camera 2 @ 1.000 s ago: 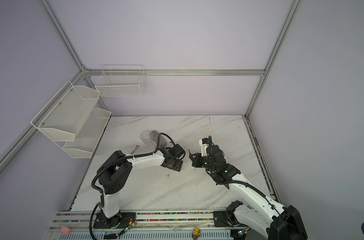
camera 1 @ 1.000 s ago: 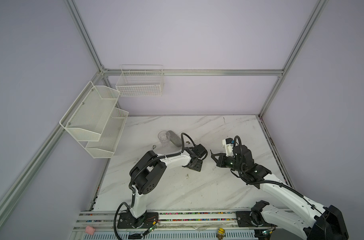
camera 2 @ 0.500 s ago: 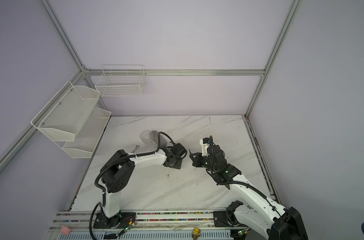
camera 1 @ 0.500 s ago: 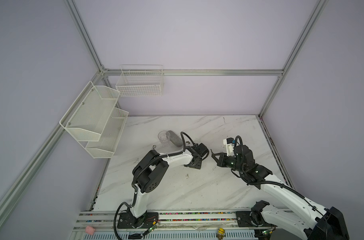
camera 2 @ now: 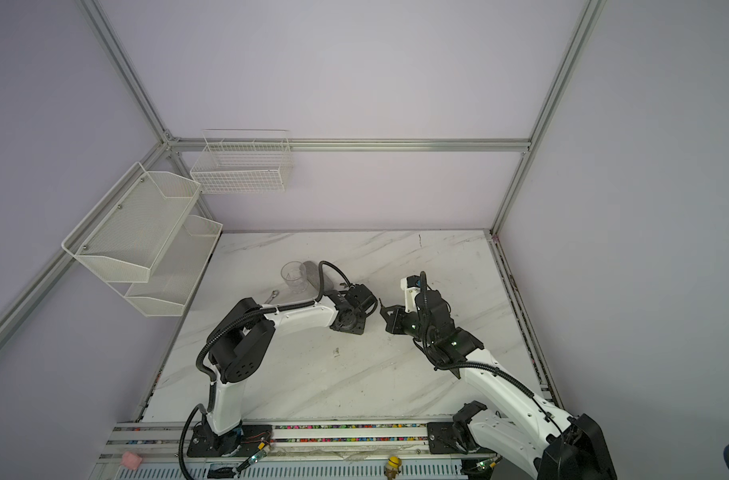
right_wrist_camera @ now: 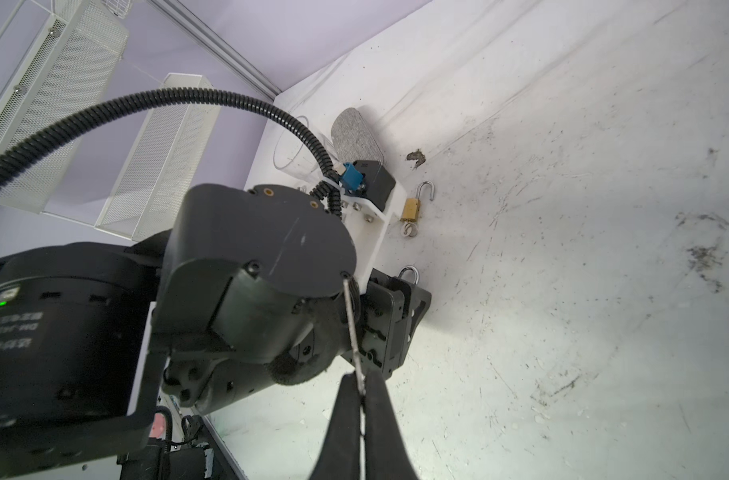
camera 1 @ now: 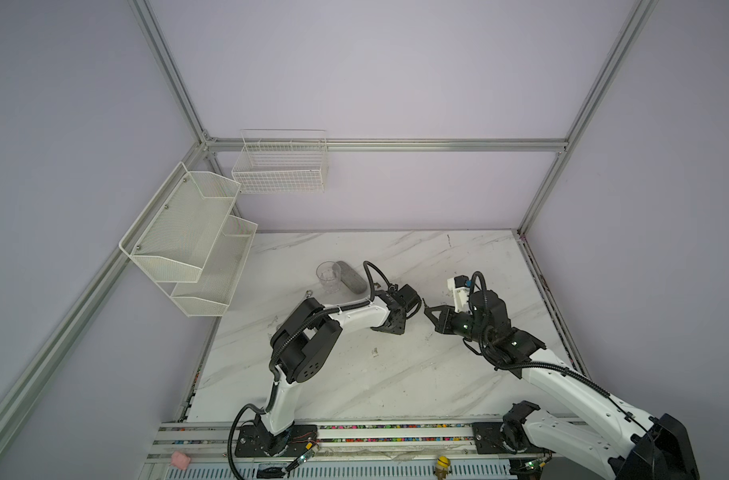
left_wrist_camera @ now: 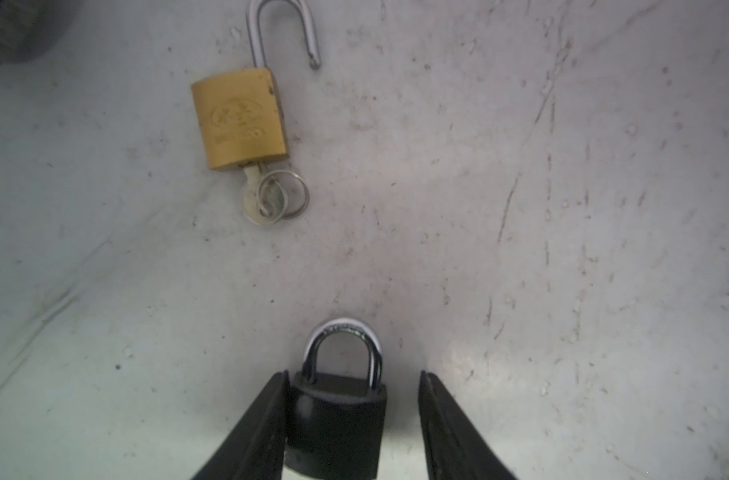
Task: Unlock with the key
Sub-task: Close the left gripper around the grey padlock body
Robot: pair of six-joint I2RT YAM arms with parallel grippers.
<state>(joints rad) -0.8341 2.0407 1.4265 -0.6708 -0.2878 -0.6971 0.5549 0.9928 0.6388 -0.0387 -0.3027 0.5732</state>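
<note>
Padlock inside left pincer, jaws parted

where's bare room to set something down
Free: near half of the white marble tabletop, to the front metal rail; back strip along the rear wall. Crowded: centre, left gripper and right gripper at the black padlock, open brass padlock, clear plastic cup, grey felt pouch.
</note>
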